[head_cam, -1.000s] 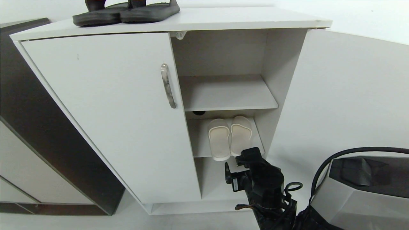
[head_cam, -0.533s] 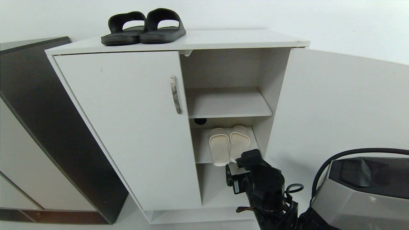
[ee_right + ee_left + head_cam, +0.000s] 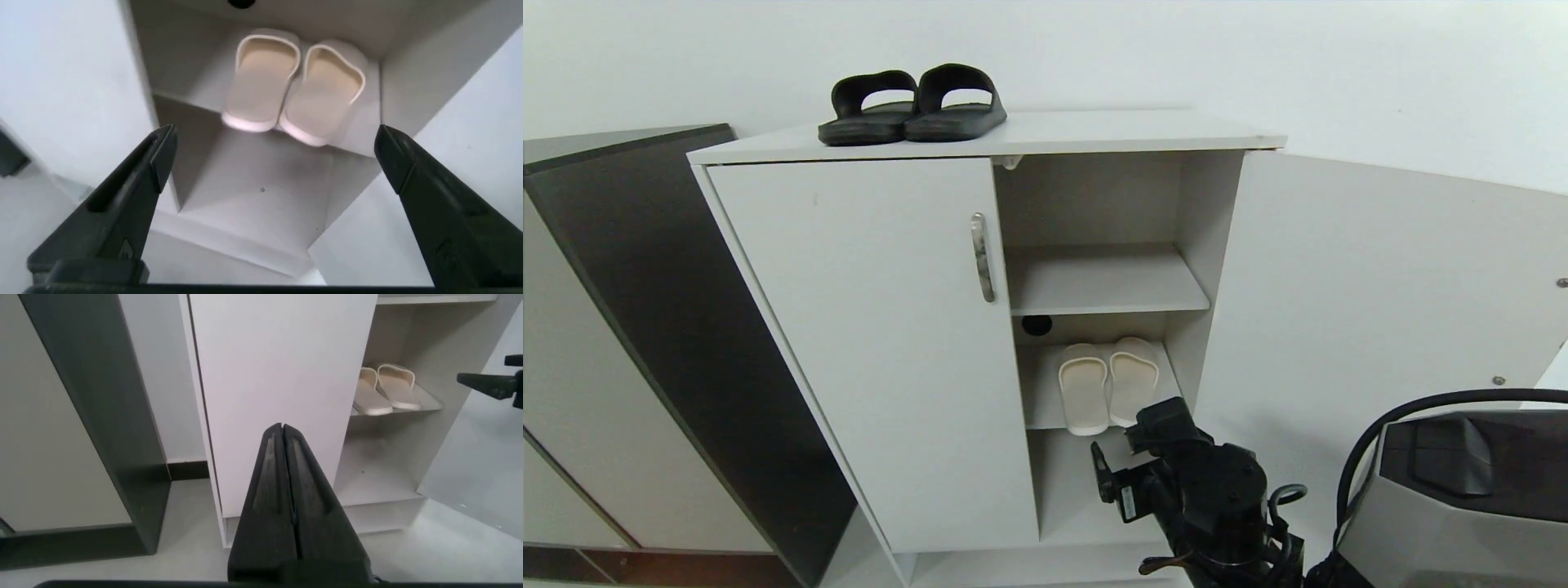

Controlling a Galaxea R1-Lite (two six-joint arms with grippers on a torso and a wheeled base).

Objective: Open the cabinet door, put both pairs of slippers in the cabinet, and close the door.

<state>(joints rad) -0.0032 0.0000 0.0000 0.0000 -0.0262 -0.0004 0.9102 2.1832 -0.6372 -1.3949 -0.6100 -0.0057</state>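
The white cabinet (image 3: 866, 327) has its right door (image 3: 1380, 294) swung open and its left door shut. A pair of cream slippers (image 3: 1107, 384) lies on the middle shelf, also seen as the cream slippers (image 3: 294, 86) and the cream slippers (image 3: 388, 385). A pair of black slippers (image 3: 913, 106) sits on the cabinet top at the left. My right gripper (image 3: 274, 175) is open and empty, low in front of the open compartment. My left gripper (image 3: 282, 469) is shut with nothing in it, facing the closed left door.
A dark-sided cabinet stands apart to the white cabinet's left. The upper shelf (image 3: 1103, 282) and bottom compartment (image 3: 270, 196) hold nothing. The open door stands to the right of my right arm (image 3: 1201, 490). A metal handle (image 3: 983, 257) is on the left door.
The head view has shifted, so the cabinet looks smaller and its top with the black slippers shows fully. The cream slippers stay on their shelf; the right arm looks unmoved.
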